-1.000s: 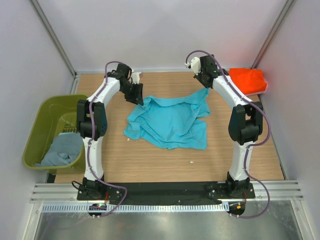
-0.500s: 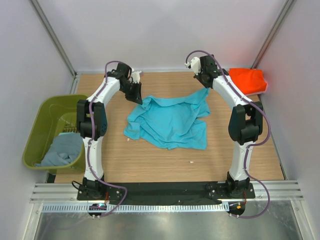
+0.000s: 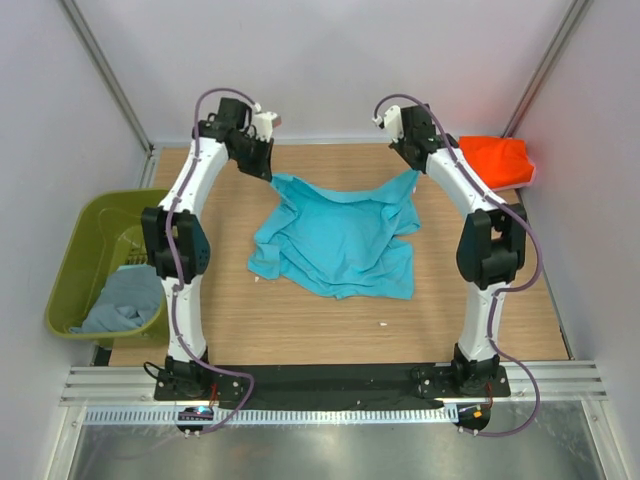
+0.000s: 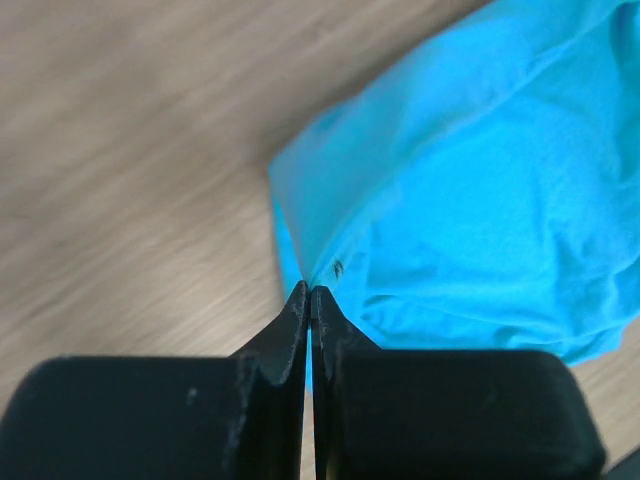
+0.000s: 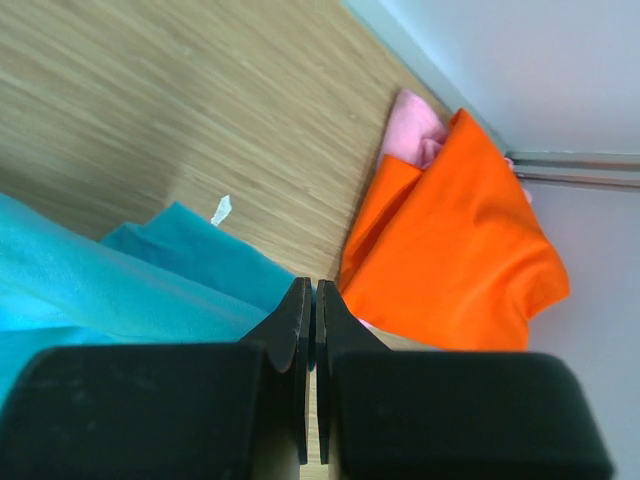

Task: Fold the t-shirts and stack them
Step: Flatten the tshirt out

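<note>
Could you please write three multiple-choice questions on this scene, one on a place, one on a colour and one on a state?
1. Where does the grey-blue shirt lie?
A) flat at the table's middle
B) draped over an arm
C) in the olive-green bin

2. Which colour of cloth lies on the pink shirt in the far right corner?
A) orange-red
B) white
C) black

3. How does the left gripper stand?
A) wide open over bare wood
B) shut on the turquoise shirt
C) shut on nothing

Answers:
1 C: the top view shows it bunched inside the bin.
2 A: the orange-red shirt covers the pink one in the right wrist view.
3 B: its fingers meet with turquoise cloth pinched between them.
</note>
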Available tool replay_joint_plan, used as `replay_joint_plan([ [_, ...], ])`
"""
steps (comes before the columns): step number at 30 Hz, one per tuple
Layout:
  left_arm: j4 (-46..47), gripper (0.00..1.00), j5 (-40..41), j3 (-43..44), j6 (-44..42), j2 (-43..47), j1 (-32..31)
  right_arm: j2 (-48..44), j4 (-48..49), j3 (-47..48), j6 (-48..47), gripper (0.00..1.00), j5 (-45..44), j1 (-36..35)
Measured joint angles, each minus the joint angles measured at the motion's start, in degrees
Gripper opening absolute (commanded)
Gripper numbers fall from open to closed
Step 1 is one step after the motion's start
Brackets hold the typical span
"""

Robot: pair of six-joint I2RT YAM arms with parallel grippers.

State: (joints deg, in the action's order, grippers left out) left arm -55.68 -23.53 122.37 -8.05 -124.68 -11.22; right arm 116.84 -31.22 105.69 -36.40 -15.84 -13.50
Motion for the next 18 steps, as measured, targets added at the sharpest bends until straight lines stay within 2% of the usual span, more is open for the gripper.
replay_joint_plan([
  [7, 0.39, 0.0, 5.64, 1.42, -5.95, 12.22, 1.22, -6.1, 1.11, 0.17, 2.1, 0.01, -2.21, 0.0],
  [18, 4.07, 0.0, 8.07, -1.95, -7.19, 29.24, 0.66, -22.71, 0.35, 7.39, 8.94, 0.01, -4.44, -0.15],
])
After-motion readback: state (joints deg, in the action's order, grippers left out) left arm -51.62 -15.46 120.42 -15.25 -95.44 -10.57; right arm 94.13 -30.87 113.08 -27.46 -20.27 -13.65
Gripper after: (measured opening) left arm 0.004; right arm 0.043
